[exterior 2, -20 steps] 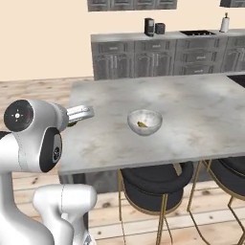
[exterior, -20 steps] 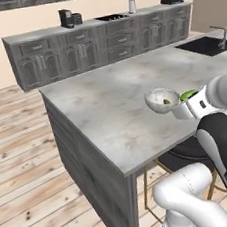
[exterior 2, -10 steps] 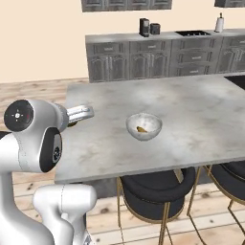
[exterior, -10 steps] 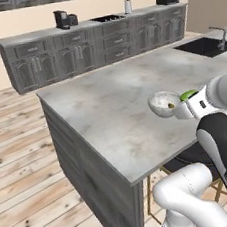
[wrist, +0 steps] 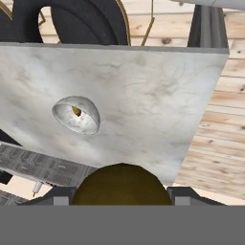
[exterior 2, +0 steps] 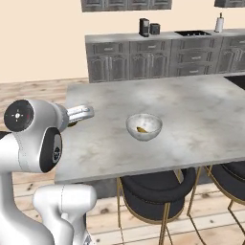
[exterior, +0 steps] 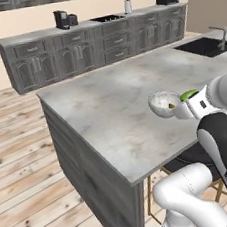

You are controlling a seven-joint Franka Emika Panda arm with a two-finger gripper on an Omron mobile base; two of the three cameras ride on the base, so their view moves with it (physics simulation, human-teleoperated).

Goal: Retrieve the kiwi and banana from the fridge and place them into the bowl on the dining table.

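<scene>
Gripper [wrist: 122, 194]: clamped on kiwi [wrist: 122, 184], near table's [exterior 2: 201, 119] left edge
Bowl [exterior 2: 144, 127]: on table, banana [exterior 2: 141, 129] inside

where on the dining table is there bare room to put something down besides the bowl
Most of the dining table is bare. The wide stretch between the bowl and the far edge facing the wall counter is free, as is the corner left of the bowl. The sink takes the far right end.

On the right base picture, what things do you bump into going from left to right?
Robot arm → gripper → bowl → paper towel roll far back on the counter.
</scene>
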